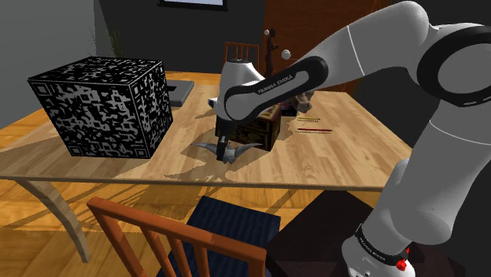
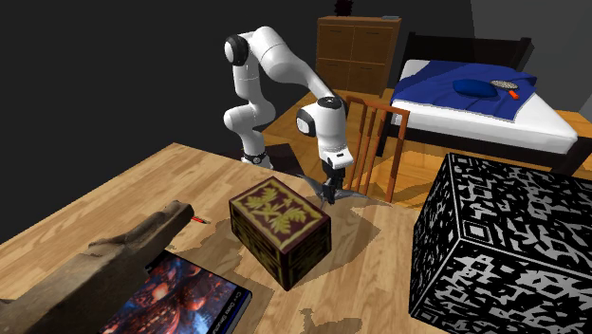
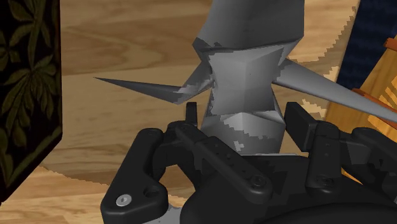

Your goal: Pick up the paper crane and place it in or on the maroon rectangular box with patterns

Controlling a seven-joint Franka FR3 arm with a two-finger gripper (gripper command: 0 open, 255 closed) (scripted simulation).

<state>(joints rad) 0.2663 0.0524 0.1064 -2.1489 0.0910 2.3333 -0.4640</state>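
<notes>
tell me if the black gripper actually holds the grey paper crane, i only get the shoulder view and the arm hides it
Observer: Wrist view: the gripper is open around the grey paper crane, black fingers on both sides of its body but not closed on it.
Operator: is the box lid open
Observer: No; the second exterior view shows the maroon rectangular box closed, gold leaves on its flat top.

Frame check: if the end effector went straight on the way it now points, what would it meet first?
The grey paper crane, directly ahead of the end effector. The wooden table lies just beyond it, though the depth between them is unclear.
</notes>
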